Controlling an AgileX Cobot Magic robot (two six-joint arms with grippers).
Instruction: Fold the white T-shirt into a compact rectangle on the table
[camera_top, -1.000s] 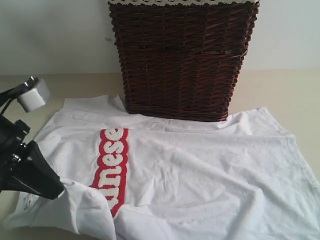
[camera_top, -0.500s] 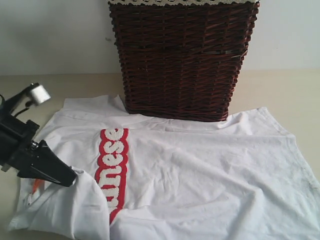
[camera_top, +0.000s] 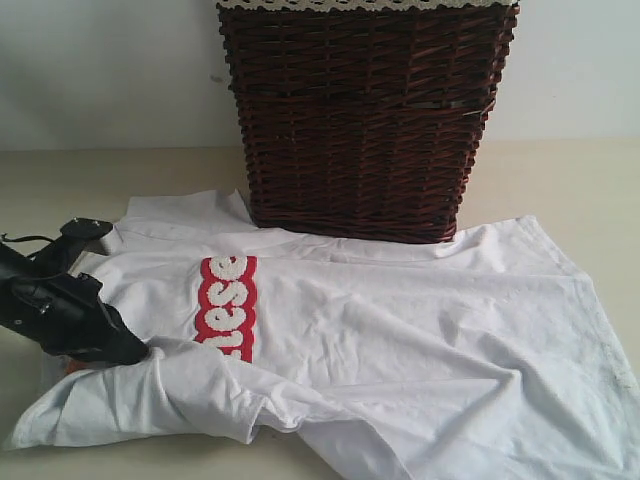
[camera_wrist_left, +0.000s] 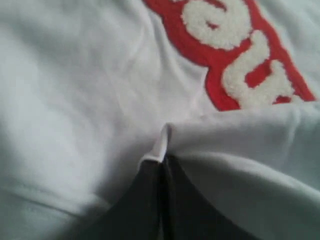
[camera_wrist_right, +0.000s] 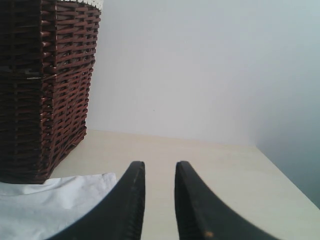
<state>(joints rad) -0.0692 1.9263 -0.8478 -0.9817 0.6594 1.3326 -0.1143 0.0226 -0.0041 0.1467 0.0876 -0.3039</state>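
The white T-shirt (camera_top: 420, 340) lies spread over the table (camera_top: 570, 180), its red band of white lettering (camera_top: 228, 305) toward the left. My left gripper (camera_top: 140, 352) is low at the shirt's left side, shut on a fold of the white T-shirt; a flap of cloth (camera_top: 180, 395) is drawn over the lower part of the red band. In the left wrist view the dark fingers (camera_wrist_left: 150, 200) pinch a white hem (camera_wrist_left: 161, 145) below the lettering (camera_wrist_left: 235, 55). My right gripper (camera_wrist_right: 159, 167) is out of the exterior view; it hangs open over the table with nothing between its fingers, beside a shirt corner (camera_wrist_right: 45, 200).
A dark brown wicker basket (camera_top: 365, 115) with a lace rim stands at the back middle, touching the shirt's far edge; it also shows in the right wrist view as the basket (camera_wrist_right: 45, 90). A pale wall rises behind the table.
My left gripper moved right and lower with the shirt's edge, drawing the flap across the red band so that fewer letters show. The arm's white camera block dropped lower and turned.
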